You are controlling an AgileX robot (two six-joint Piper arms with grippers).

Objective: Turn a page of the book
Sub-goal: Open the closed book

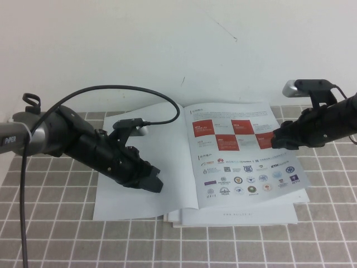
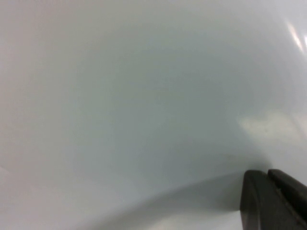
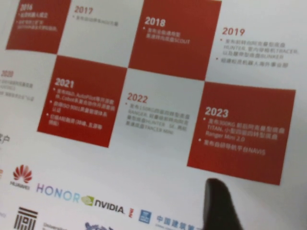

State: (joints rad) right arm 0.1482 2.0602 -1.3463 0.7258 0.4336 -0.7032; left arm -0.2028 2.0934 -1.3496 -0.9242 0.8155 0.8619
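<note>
The book (image 1: 245, 167) lies open on the table. Its right page shows red squares with years and rows of logos, also seen in the right wrist view (image 3: 168, 43). Its left page (image 1: 173, 139) is plain white and fills the left wrist view (image 2: 144, 96). My left gripper (image 1: 155, 184) is shut and rests low on the left page, its fingertips together in the left wrist view (image 2: 267, 175). My right gripper (image 1: 274, 140) is over the right page near its outer edge, by the red squares. It shows as one dark tip (image 3: 219, 189) just above the paper, holding nothing.
Plain white sheets (image 1: 234, 219) stick out under the book's near edge. A grey checked cloth (image 1: 56, 234) covers the table. A white wall stands close behind the book. The left arm's black cable (image 1: 111, 87) arcs over the left page.
</note>
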